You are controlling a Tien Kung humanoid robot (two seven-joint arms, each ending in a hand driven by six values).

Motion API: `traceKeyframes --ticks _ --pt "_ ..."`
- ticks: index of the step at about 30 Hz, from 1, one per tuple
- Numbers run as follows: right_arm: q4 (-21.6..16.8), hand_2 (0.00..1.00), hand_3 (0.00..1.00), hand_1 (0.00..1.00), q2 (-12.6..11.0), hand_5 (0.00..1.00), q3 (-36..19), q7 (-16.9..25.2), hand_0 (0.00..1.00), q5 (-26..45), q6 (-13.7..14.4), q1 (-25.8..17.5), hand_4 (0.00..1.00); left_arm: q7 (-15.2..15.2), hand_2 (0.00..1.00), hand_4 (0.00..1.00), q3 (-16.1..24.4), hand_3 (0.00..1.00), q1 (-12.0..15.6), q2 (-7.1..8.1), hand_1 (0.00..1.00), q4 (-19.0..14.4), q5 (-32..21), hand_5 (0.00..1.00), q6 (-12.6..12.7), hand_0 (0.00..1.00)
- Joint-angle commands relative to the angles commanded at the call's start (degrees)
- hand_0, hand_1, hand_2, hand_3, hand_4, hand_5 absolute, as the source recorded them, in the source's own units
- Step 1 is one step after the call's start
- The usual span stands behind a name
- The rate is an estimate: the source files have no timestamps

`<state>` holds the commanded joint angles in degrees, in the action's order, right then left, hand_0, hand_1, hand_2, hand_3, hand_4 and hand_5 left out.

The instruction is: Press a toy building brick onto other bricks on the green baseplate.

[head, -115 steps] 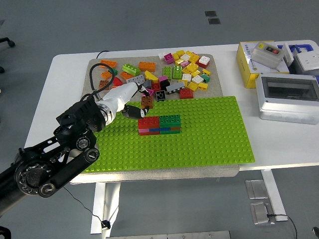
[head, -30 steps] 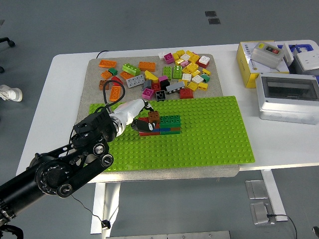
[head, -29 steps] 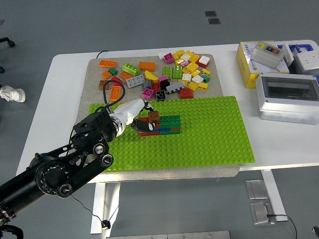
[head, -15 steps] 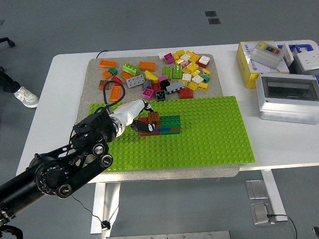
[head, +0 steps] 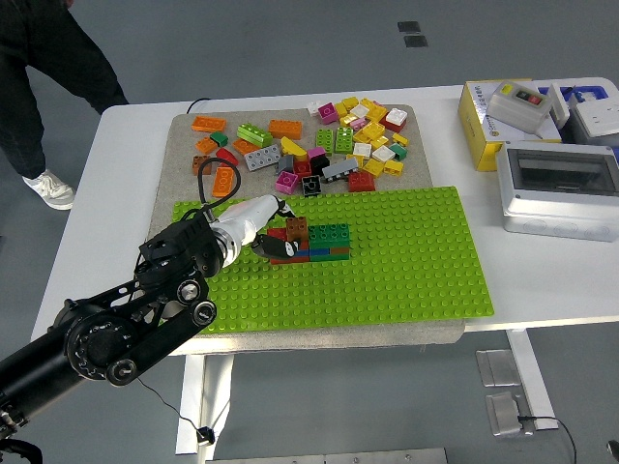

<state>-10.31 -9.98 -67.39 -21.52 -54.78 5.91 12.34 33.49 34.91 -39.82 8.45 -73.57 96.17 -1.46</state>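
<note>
We see the left hand point(head: 259, 224) reaching in from the lower left, fingers curled around a brown brick point(head: 297, 228), clamped on it. The brown brick sits at the fingertips on top of the red brick point(head: 283, 235) of a small stack point(head: 319, 247), with a green brick point(head: 331, 233) just past it. The stack stands on the green baseplate point(head: 406, 251) under the hand. Loose bricks point(head: 329, 145) lie beyond the hand on a grey mat point(head: 184, 130). A person's leg point(head: 29, 97) is far left of the arm
</note>
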Motion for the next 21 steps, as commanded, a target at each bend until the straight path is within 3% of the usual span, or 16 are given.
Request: traceKeyframes --ticks 21 --pt "0.00 0.677 0.747 0.642 0.04 0.998 0.04 0.30 0.704 0.08 0.33 0.07 0.606 0.02 0.885 0.580 -0.29 0.625 -0.10 0.05 0.872 0.01 -0.72 0.219 -0.80 0.925"
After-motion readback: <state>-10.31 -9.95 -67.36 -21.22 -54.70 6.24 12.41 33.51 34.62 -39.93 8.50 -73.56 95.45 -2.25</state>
